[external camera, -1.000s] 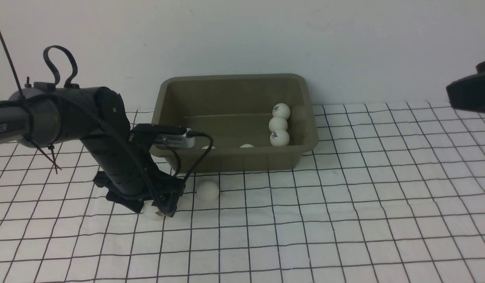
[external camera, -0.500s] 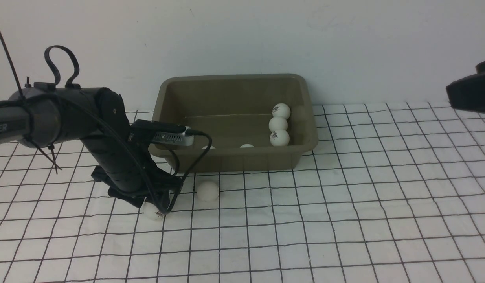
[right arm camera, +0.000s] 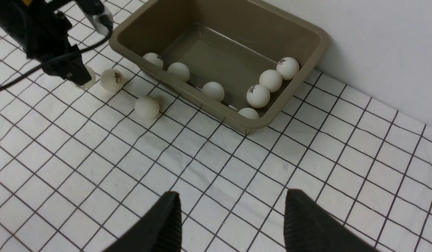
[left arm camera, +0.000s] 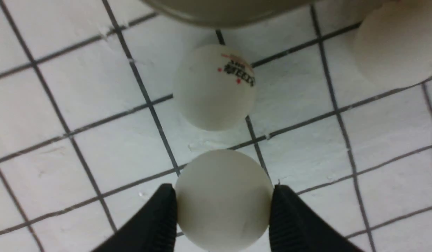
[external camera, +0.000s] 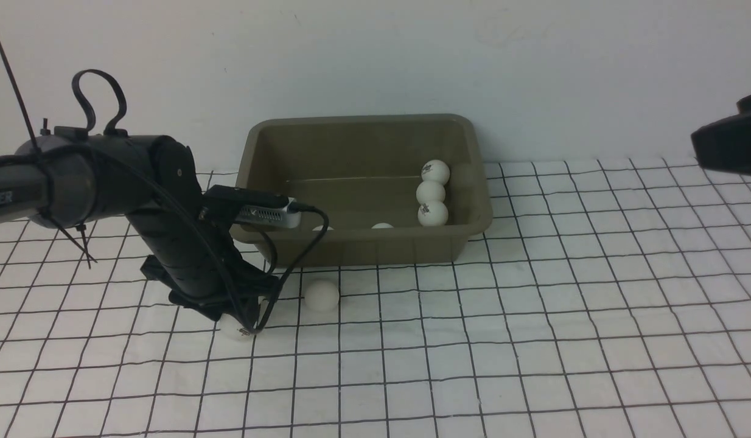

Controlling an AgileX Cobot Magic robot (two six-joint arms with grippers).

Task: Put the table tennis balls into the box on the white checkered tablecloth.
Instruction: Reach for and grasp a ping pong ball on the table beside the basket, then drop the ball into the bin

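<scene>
My left gripper (left arm camera: 223,189) is shut on a white table tennis ball (left arm camera: 223,201) low over the white checkered tablecloth (external camera: 534,340), with a finger pressed against each side. Just beyond it lies a ball with a printed logo (left arm camera: 214,86), and a third ball (external camera: 321,295) rests in front of the box (external camera: 363,250). The olive-grey box holds several balls (right arm camera: 258,95) along its near and right walls. In the front view the left gripper (external camera: 244,317) stands left of the box's front corner. My right gripper (right arm camera: 230,197) hangs open and empty, high over the cloth.
A white wall rises right behind the box. The left arm's cable (external camera: 302,243) loops close to the box's front left corner. A dark part of the right arm (external camera: 728,146) shows at the front view's right edge.
The left gripper's fingers have closed onto the ball beneath them. The arm has shifted only slightly. The other balls and the right arm have not moved.
</scene>
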